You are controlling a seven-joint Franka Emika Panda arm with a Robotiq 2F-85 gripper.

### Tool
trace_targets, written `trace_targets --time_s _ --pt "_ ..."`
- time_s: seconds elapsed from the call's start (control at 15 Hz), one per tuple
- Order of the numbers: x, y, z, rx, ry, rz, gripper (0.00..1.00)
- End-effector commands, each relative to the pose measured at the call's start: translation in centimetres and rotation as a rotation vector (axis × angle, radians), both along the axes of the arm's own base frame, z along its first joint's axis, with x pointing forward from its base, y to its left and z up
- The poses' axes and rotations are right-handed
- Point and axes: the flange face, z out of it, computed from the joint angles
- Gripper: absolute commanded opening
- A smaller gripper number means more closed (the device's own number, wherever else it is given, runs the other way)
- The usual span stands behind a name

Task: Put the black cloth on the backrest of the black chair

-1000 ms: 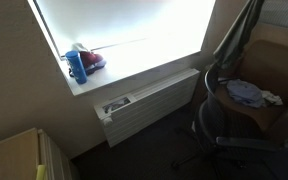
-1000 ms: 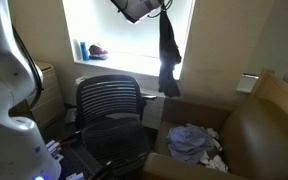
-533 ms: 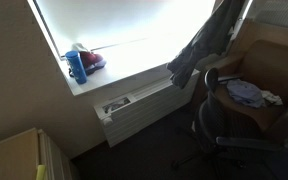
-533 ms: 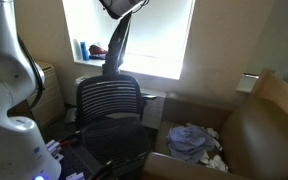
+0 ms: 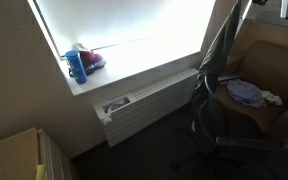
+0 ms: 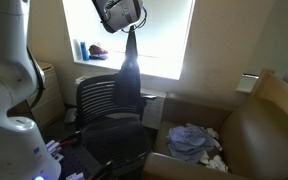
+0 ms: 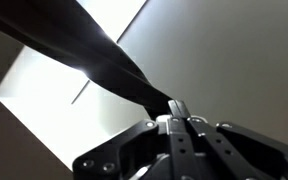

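Note:
My gripper [image 6: 130,27] is high in front of the bright window, shut on the top of the black cloth [image 6: 129,75]. The cloth hangs straight down as a long strip, and its lower end overlaps the top of the black mesh chair backrest [image 6: 96,100]. I cannot tell whether it touches the backrest. In an exterior view the cloth [image 5: 218,48] hangs from the top edge above the chair [image 5: 212,118]. In the wrist view the shut fingers [image 7: 180,108] pinch the cloth [image 7: 104,50], which runs off to the upper left.
A brown armchair [image 6: 259,125] holds a pile of clothes [image 6: 194,142] beside the chair. A blue bottle [image 5: 76,66] and a red item stand on the window sill above a white radiator [image 5: 149,100]. The robot's base [image 6: 44,166] is close to the chair.
My gripper carried the cloth a little sideways and down. The cloth swung and now hangs straighter, down across the backrest.

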Motion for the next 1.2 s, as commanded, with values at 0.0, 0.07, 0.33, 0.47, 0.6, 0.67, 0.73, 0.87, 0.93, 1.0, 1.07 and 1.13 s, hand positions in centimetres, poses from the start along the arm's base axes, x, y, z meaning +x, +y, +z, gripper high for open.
trace_targets --time_s 0.0,0.07,0.33,0.47,0.6,0.67,0.73,0.87,0.93,1.0,1.07,1.13 --pt "-0.3 0.9 -3.6 -0.019 0.195 0.020 0.00" --pt "-0.2 1.3 -4.1 -0.031 0.262 0.025 0.00" --pt "0.0 2.8 -0.4 -0.018 0.423 0.048 0.00" --pt "-0.8 3.7 5.0 0.065 0.418 0.061 0.00" --pt "-1.9 4.7 9.9 0.135 0.399 0.053 0.00" --pt "-2.5 5.0 12.5 0.167 0.394 0.052 0.00" --pt "-2.8 4.9 14.5 0.181 0.383 0.039 0.00" --pt "-2.8 3.7 17.0 0.149 0.356 -0.033 0.00" --pt "-2.7 3.2 17.5 0.129 0.356 -0.066 0.00" --pt "-2.5 2.4 17.7 0.095 0.355 -0.106 0.00" --pt "-2.1 1.4 17.6 0.076 0.357 -0.137 0.00" --pt "-1.7 0.3 17.1 0.050 0.358 -0.163 0.00"
